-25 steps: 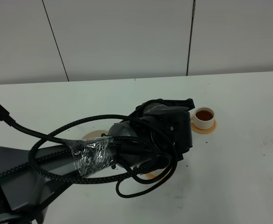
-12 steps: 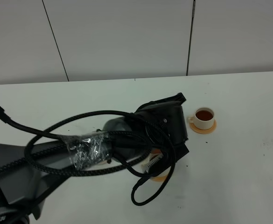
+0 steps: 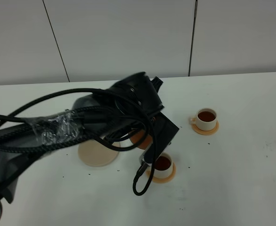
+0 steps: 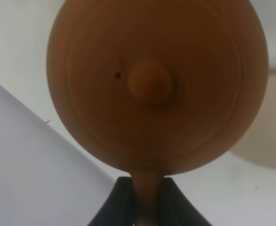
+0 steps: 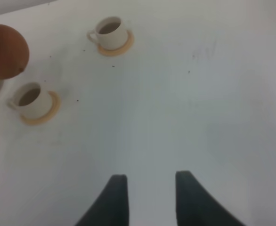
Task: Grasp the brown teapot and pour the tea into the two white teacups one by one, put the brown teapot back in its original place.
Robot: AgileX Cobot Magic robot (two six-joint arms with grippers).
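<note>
High view overlooks table [image 3: 232, 188]; both wrist views share teapot [image 4: 157, 84].

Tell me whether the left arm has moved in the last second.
Yes. The left arm swung leftward and back, away from the far teacup, uncovering the near teacup.

Teapot [image 4: 157, 84]: one, brown clay, on my count.
Teacups: two, white, both holding dark tea; the near cup [image 3: 163, 165] and the far cup [image 3: 206, 118].
Orange coasters: two, one [image 3: 172, 175] under the near cup, one [image 3: 214, 130] under the far cup.
Saucer [image 3: 94, 155]: one, pale beige.
Table [image 3: 241, 169]: one, white.
</note>
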